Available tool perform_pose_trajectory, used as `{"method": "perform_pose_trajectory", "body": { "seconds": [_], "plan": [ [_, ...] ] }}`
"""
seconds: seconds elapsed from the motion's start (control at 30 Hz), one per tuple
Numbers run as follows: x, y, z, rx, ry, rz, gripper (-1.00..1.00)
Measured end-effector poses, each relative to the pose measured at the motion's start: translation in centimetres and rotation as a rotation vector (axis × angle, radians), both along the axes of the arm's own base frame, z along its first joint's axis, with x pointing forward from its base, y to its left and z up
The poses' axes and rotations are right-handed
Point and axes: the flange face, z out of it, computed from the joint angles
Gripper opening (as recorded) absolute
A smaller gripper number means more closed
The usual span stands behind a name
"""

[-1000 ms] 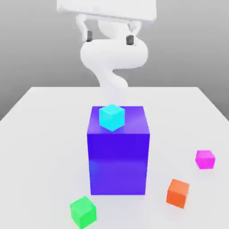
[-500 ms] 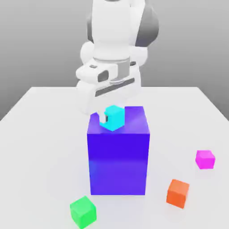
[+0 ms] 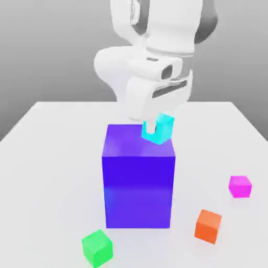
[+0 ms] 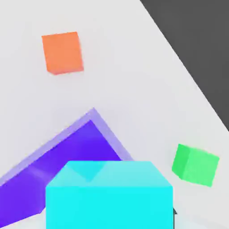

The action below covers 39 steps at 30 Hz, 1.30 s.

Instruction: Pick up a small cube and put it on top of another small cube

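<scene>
You've got the gripper (image 3: 152, 127) clamped on the cyan cube (image 3: 160, 129), lifted off the blue block (image 3: 138, 183), probably clearing it; pink cube (image 3: 240, 186) and green cube (image 3: 97, 247) sit untouched.

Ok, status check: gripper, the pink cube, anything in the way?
Gripper shut on cyan cube, lifted over the blue block. Pink cube untouched on table, green cube likewise. Orange cube sits between them.

- A big blue block (image 3: 138, 183) stands upright near the middle of the white bench (image 3: 47, 157).
- A small cyan cube (image 3: 160, 130), tilted, hangs over the block's top corner toward the exterior view's right.
- A small orange cube (image 3: 208, 225) rests on the bench, near the block's lower corner on the exterior view's right.
</scene>
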Motion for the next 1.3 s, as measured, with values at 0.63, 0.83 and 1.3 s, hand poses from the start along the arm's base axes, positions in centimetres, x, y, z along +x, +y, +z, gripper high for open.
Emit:
{"method": "perform_pose_trajectory", "body": {
  "seconds": [0.63,0.83,1.3],
  "plan": [
    [-15.3,31.0,-17.8,0.118,0.083,0.671,-1.00],
    [-16.1,31.5,-23.6,0.127,0.089,0.684,1.00],
    [-15.9,30.0,-17.9,0.112,0.093,0.677,1.00]
  ]
}}
